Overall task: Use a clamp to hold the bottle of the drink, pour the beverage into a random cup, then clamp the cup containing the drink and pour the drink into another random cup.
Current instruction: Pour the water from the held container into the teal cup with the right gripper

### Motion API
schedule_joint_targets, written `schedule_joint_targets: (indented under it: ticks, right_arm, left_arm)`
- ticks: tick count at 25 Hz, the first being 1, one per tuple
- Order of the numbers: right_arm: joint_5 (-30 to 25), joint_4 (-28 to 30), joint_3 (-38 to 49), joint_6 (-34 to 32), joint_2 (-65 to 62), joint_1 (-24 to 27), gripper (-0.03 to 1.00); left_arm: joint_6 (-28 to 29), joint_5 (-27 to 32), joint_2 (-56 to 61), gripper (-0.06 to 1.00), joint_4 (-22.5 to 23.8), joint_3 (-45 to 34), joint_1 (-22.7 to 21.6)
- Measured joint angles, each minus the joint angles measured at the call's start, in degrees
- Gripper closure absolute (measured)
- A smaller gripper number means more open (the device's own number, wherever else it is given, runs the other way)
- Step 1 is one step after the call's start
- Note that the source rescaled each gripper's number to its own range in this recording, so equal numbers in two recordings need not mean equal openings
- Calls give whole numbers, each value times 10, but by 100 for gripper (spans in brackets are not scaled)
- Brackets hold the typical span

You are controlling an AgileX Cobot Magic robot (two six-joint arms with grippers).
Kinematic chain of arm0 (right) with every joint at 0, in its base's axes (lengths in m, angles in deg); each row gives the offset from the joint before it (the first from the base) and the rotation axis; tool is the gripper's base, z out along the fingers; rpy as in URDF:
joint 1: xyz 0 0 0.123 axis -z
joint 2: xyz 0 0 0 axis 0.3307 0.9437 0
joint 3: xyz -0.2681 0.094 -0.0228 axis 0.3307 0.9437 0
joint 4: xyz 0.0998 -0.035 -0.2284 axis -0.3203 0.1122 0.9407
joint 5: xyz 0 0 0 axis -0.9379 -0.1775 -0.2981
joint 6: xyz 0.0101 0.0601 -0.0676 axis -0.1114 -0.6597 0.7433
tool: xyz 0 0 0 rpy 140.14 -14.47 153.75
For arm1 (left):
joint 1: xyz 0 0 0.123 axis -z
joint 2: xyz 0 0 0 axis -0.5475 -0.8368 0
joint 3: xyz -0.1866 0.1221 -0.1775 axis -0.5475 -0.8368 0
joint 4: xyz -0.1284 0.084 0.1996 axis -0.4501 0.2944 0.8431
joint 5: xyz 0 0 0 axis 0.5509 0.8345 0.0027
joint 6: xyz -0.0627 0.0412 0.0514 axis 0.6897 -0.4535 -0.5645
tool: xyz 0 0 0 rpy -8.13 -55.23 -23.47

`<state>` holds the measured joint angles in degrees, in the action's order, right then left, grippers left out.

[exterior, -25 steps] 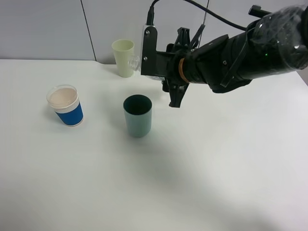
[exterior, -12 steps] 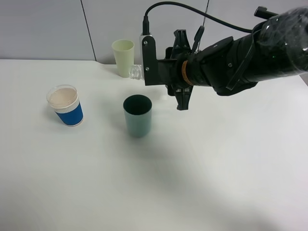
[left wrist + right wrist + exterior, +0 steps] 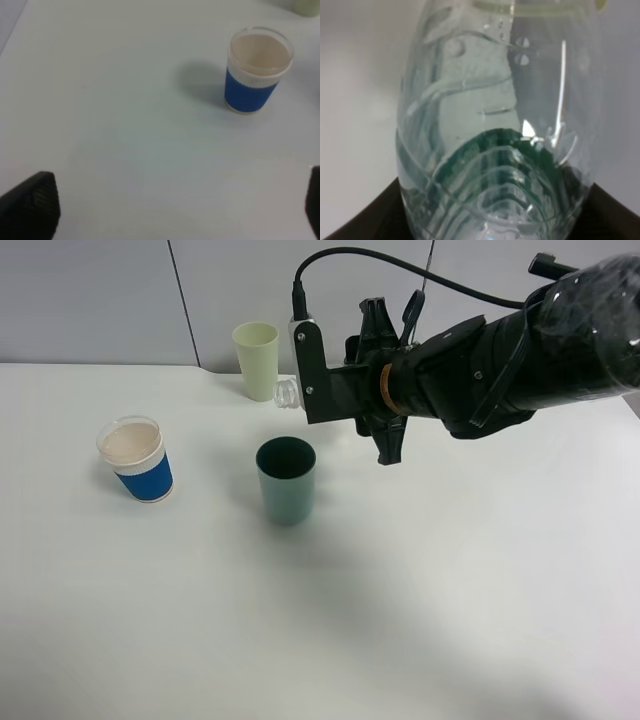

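Bottle of the drink [image 3: 490, 125], clear liquid [image 3: 470, 95] inside, lies sideways in right claw [image 3: 311, 376].

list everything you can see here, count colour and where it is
paper cup: 1, white with ribbed blue sleeve, upright on the left part of the table
teal-green tumbler: 1, dull teal-green, upright mid-table
pale yellow-green tumbler: 1, pale yellow-green, upright at the back by the wall
water bottle: 1, clear with dark green label, held above the table, neck towards the pale yellow-green tumbler
table: 1, white, under everything
wall: 1, grey panels, behind the table
right gripper: 1, black with a pale jaw plate, shut on the water bottle
left gripper: 1, black fingertips, open over bare table near the paper cup
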<state>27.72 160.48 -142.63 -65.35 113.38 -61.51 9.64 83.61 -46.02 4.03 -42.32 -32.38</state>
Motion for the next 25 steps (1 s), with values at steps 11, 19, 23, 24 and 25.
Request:
schedule_joint_targets:
  ticks: [11, 19, 23, 24, 25]
  right_arm:
    - [-19, 0, 0, 54, 0, 0, 97]
    - [-19, 0, 0, 88, 0, 0, 97]
    - [-19, 0, 0, 97, 0, 0, 97]
    - [-19, 0, 0, 98, 0, 0, 97]
    - [-19, 0, 0, 99, 0, 0, 97]
  left_arm:
    - [0, 0, 0, -6, 0, 0, 0]
    - [0, 0, 0, -6, 0, 0, 0]
    - [0, 0, 0, -6, 0, 0, 0]
    - [0, 0, 0, -6, 0, 0, 0]
    - [0, 0, 0, -6, 0, 0, 0]
